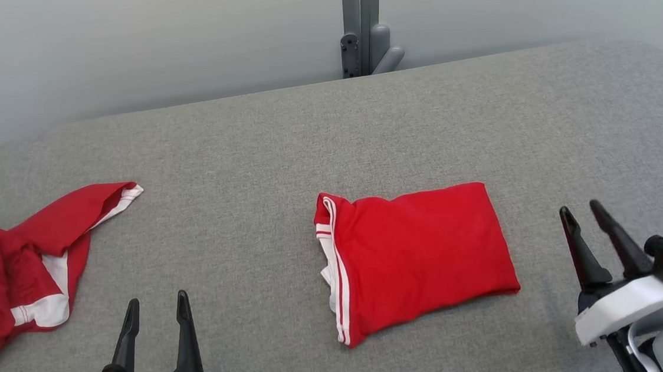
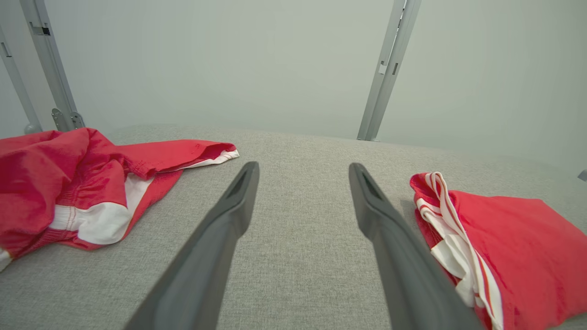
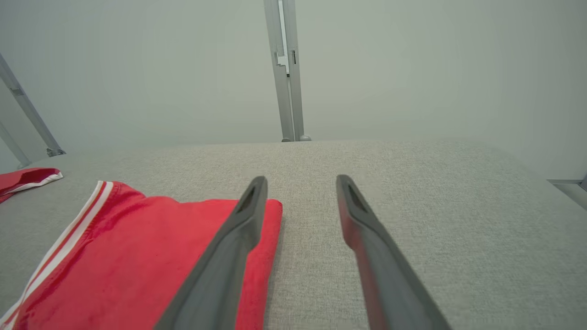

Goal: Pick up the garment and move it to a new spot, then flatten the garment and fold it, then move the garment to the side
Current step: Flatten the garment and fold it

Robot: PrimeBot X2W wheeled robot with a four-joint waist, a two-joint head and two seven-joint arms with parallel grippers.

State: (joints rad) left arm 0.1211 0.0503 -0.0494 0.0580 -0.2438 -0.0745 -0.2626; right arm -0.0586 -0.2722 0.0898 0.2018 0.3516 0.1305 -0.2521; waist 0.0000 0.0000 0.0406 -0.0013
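Note:
A red garment with white stripes [image 1: 417, 256] lies folded into a neat rectangle at the middle of the grey table [image 1: 327, 127]. It also appears at the right of the left wrist view as the folded garment [image 2: 509, 247] and at the lower left of the right wrist view as the folded garment [image 3: 137, 261]. My left gripper [image 1: 158, 309] [image 2: 302, 172] hovers open near the front edge, left of the fold, holding nothing. My right gripper [image 1: 581, 211] [image 3: 300, 183] is open just right of the fold and empty.
A second red and white garment [image 1: 24, 263] [image 2: 78, 183] lies crumpled at the table's left edge. A grey metal post [image 1: 363, 24] stands behind the far edge against a pale wall. Bare grey surface stretches along the back and right of the table.

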